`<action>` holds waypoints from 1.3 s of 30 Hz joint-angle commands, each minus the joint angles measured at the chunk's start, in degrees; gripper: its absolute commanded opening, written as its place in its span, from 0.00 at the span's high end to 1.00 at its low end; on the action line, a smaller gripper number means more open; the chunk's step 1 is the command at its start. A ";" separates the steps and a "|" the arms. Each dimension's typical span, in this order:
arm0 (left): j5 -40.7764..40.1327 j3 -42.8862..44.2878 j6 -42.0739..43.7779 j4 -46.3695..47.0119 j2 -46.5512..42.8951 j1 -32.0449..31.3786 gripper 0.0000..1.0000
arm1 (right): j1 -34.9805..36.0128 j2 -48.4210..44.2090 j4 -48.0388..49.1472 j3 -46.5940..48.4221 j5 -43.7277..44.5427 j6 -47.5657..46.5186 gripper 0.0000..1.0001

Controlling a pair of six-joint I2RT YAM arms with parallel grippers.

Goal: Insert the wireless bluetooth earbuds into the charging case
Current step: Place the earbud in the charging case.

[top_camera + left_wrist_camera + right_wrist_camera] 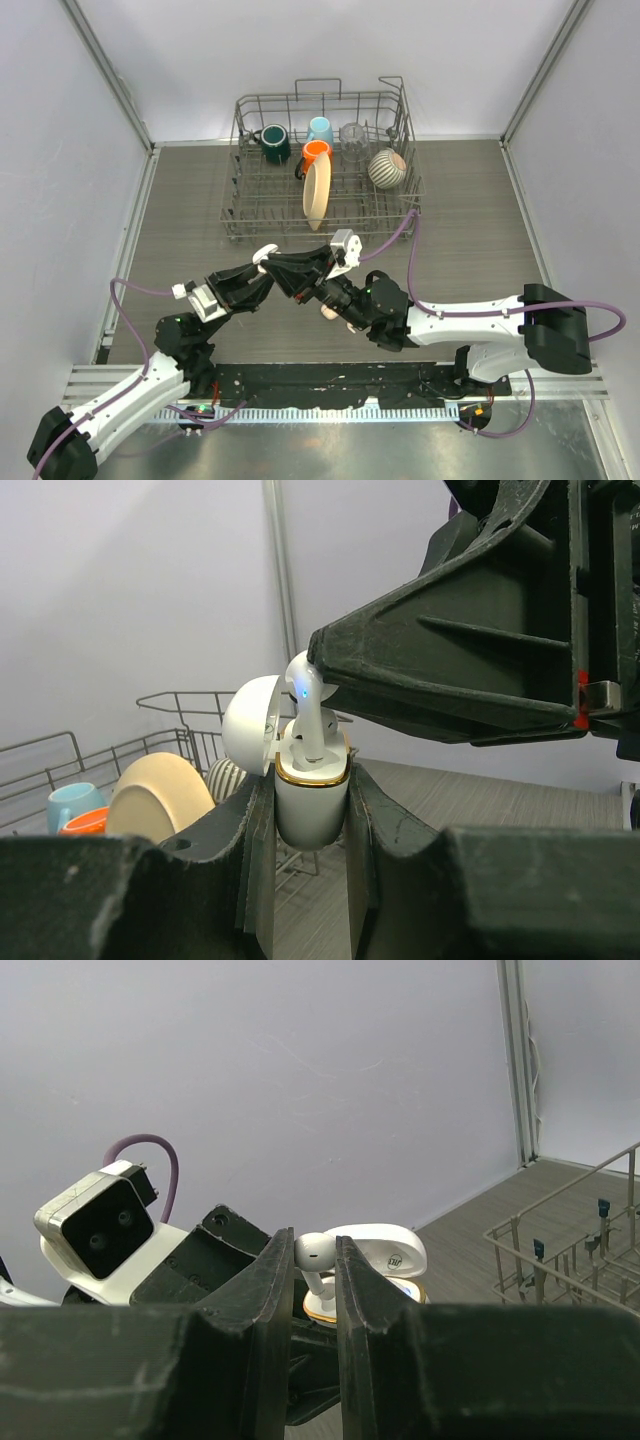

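My left gripper (310, 785) is shut on a white charging case (311, 810) with a gold rim, held upright above the table. Its lid (250, 725) stands open to the left. My right gripper (316, 1252) is shut on a white earbud (312, 1248) by its head. The earbud (304, 705) stands over the case with its stem down in a socket and shows a blue light. In the top view the two grippers meet at the case (266, 254), left gripper (262, 264) from the left, right gripper (284, 268) from the right. No other earbud shows.
A wire dish rack (240, 205) stands at the back of the table with a dark green mug (274, 143), a blue mug (321, 130), an orange mug (316, 152), a glass (353, 135), a striped bowl (386, 168) and a cream plate (317, 192). Grey walls enclose the sides.
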 commanded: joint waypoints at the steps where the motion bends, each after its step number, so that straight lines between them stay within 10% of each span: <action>1: -0.22 -1.49 -0.19 4.36 -0.24 0.15 1.00 | 0.57 0.14 1.76 0.46 1.13 0.33 0.99; 39: -0.39 -1.40 0.07 4.80 -0.41 0.15 1.00 | 0.74 -0.48 -0.88 -0.51 5.52 -0.81 0.99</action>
